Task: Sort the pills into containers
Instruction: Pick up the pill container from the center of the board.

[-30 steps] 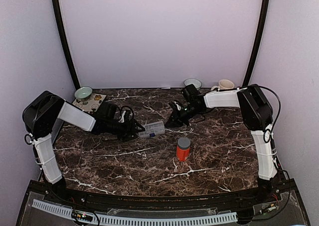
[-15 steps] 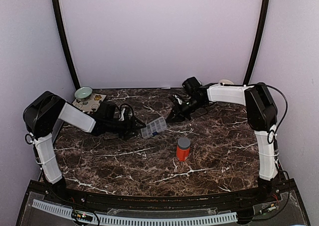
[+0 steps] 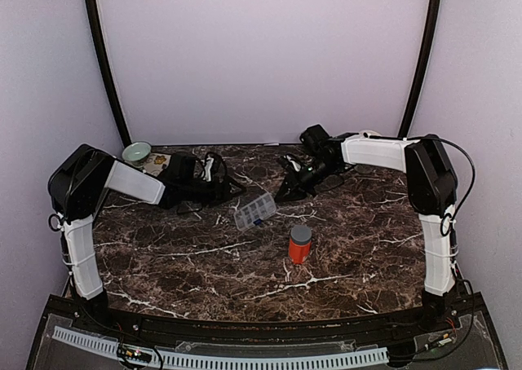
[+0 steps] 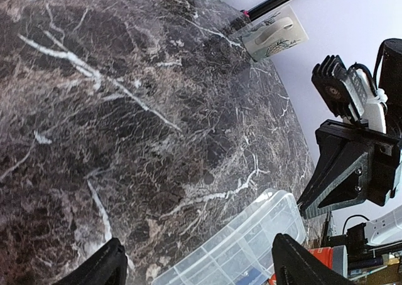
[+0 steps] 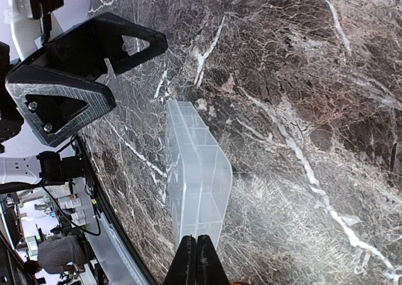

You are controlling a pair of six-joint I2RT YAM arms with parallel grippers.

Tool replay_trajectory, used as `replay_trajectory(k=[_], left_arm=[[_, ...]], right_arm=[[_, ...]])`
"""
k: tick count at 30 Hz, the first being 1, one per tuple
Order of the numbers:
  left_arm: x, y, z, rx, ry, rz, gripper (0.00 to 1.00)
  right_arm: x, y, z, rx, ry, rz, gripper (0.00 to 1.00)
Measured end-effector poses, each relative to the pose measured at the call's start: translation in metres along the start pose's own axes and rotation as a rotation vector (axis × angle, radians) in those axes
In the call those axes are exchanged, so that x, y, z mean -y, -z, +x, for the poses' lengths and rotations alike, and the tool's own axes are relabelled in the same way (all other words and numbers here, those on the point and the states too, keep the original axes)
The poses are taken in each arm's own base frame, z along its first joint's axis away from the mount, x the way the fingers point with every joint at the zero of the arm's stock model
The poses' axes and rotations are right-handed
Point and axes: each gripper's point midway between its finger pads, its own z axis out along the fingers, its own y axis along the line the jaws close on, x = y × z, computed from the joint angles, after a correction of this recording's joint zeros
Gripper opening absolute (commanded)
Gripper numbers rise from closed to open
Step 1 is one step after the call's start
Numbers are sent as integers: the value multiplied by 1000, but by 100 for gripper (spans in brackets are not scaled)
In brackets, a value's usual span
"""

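organiser box (image 3: 254,210) tilted above desk (image 3: 351,256), between both arms, held by right gripper | left fingers (image 4: 100,269) spread wide, empty | right fingers (image 5: 188,263) shut on edge of box | risk: light box may twist or tip if nudged from one side

Looks like a robotics lab, with a test booth built for recording. Closed in at the back and both sides by plain pale panels (image 3: 261,60) set between black poles (image 3: 102,60). Fitted with a dark marble-patterned table (image 3: 204,264), a left arm (image 3: 122,184) and a right arm (image 3: 375,152) in white and black bolted at its near edge, and a white slotted strip (image 3: 245,359) running along the front. Seen past the table edge from the right wrist: a cluttered workbench (image 5: 66,206) and a seated person (image 5: 59,253) in an open workroom.
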Motion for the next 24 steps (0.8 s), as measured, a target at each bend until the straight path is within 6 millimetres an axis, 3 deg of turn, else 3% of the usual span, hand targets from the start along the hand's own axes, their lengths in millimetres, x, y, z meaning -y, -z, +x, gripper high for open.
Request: replay_trajectory(k=[7,17,24], left_arm=[[11,-12,-13,-20,-137,80,81],[15,-29,18,-169,-156,267,75],[24,-30,28,-221,-133,374,68]], right_arm=[[0,1,3,-9,21,1,0],[-7,5,-1,-4,75,-8,0],[-15,9,-7,6,101,-22,0]])
